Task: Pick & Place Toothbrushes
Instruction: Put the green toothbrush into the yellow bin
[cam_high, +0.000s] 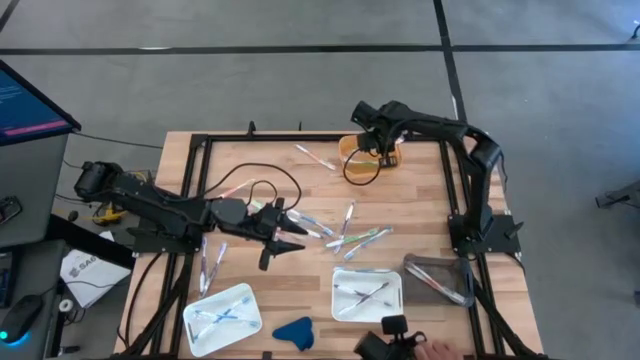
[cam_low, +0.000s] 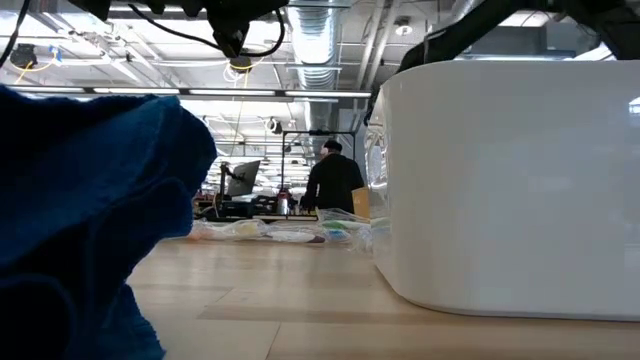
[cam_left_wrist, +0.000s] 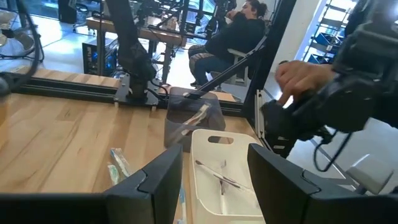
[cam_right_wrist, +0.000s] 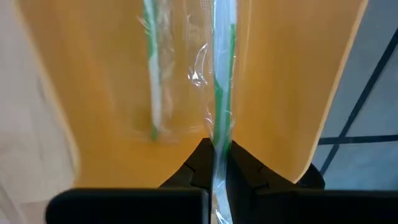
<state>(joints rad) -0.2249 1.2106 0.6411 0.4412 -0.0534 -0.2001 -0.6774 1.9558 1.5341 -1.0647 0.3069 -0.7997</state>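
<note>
right gripper (cam_right_wrist: 214, 163) | jaws pinched on 1 wrapped toothbrush (cam_right_wrist: 222, 81) over orange tray (cam_right_wrist: 99, 81) | light, stiff, slippery film: you grip mid-shaft | left gripper (cam_left_wrist: 211, 171) jaws part open, empty

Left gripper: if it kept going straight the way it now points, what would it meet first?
Probably the right arm's frame, across the table; the white tray with toothbrushes and the clear bin sit lower. Depth is uncertain.
</note>
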